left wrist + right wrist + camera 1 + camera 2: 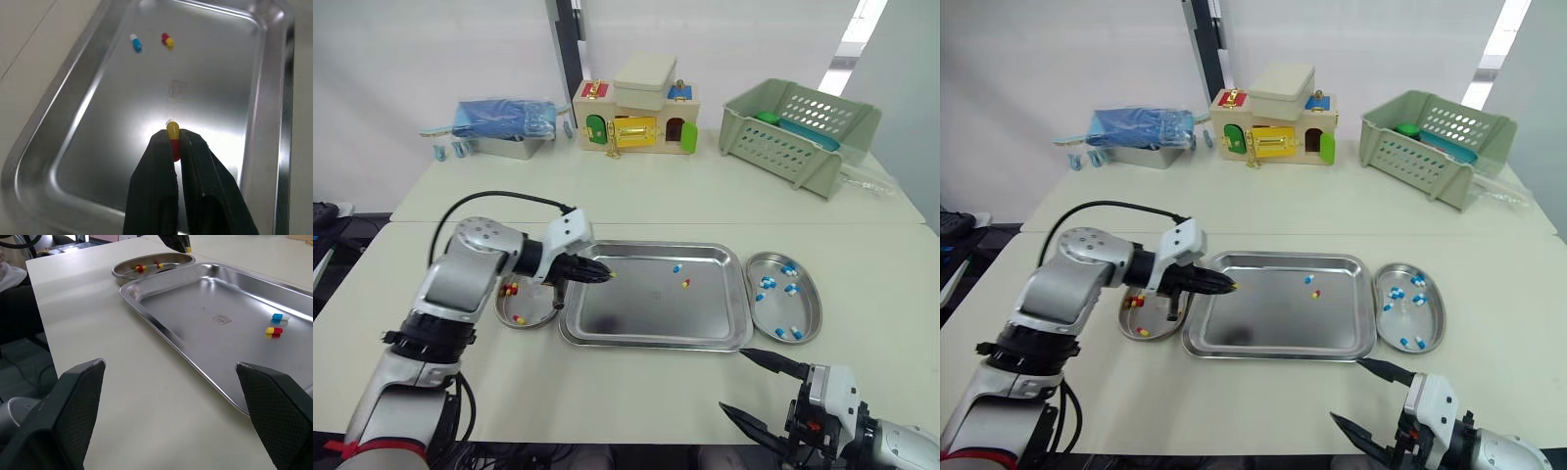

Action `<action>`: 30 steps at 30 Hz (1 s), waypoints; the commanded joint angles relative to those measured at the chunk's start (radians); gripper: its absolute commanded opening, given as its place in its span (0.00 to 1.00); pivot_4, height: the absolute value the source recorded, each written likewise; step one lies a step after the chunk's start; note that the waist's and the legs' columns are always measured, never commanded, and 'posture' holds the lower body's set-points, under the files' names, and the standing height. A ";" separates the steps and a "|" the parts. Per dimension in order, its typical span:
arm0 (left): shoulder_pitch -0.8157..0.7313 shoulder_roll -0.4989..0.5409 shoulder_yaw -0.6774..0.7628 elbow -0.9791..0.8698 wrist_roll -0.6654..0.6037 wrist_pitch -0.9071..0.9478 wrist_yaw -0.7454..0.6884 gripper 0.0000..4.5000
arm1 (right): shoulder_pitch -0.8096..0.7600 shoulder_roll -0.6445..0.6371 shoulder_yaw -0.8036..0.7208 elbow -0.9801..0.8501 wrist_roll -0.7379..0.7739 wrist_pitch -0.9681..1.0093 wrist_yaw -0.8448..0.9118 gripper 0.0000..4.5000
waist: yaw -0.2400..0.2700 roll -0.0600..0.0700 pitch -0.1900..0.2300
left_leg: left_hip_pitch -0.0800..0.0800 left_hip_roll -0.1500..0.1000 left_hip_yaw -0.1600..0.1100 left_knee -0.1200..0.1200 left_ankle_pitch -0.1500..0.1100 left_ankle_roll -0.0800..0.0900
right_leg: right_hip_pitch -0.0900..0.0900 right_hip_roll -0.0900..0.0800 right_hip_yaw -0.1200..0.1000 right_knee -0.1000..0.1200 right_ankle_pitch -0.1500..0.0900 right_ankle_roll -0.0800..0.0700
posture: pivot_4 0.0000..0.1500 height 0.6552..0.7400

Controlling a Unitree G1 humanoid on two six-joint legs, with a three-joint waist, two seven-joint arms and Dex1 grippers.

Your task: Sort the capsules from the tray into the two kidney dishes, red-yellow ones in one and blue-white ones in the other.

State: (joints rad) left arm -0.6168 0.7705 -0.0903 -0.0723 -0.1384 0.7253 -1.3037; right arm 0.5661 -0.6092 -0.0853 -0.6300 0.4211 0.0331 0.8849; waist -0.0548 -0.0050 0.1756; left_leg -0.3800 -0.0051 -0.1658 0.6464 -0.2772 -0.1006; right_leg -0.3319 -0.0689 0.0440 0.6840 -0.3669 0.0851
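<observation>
My left gripper (pixel 603 275) hangs over the left part of the steel tray (pixel 651 333), shut on a red-yellow capsule (pixel 172 135) whose yellow end sticks out past the fingertips. On the tray lie a blue-white capsule (pixel 676 268) and a red-yellow capsule (pixel 685 284). The left kidney dish (pixel 522 309) holds red-yellow capsules. The right kidney dish (pixel 806 318) holds several blue-white capsules. My right gripper (pixel 756 387) is open, low near the table's front edge, right of centre and clear of the tray.
At the back of the table stand a green basket (pixel 798 132), a toy wooden house (pixel 636 117) and a metal box with a blue bag (pixel 506 127). A black cable (pixel 499 198) loops over my left arm.
</observation>
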 commanded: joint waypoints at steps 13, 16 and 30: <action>0.132 0.160 0.123 0.105 -0.049 0.029 0.189 0.00 | -0.018 -0.007 0.017 -0.025 0.015 0.018 -0.002 1.00 | -0.001 0.000 0.000 | 0.000 0.000 0.000 0.000 0.000 0.000 | -0.001 0.000 0.000 0.001 0.000 0.000 | 1.00 1.00; 0.139 0.158 0.112 0.122 -0.057 0.017 0.194 0.00 | -0.014 0.002 0.028 -0.023 0.007 0.011 -0.007 1.00 | -0.002 0.000 0.000 | 0.000 0.000 0.000 0.000 0.000 0.000 | -0.001 0.000 0.000 0.001 0.000 0.000 | 1.00 1.00; 0.142 0.171 0.105 0.115 -0.091 0.016 0.201 0.46 | 0.000 0.005 0.030 -0.018 -0.001 -0.003 -0.018 1.00 | -0.002 0.000 0.000 | 0.000 0.000 0.000 0.000 0.000 0.000 | -0.001 0.000 0.000 0.002 0.000 0.000 | 1.00 1.00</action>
State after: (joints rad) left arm -0.4766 0.9181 0.0056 0.0621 -0.2230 0.7544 -1.1024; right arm 0.5635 -0.6089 -0.0532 -0.6260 0.4145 0.0480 0.8694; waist -0.0569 -0.0053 0.1754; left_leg -0.3798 -0.0049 -0.1654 0.6460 -0.2773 -0.1004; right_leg -0.3328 -0.0688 0.0444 0.6855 -0.3669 0.0851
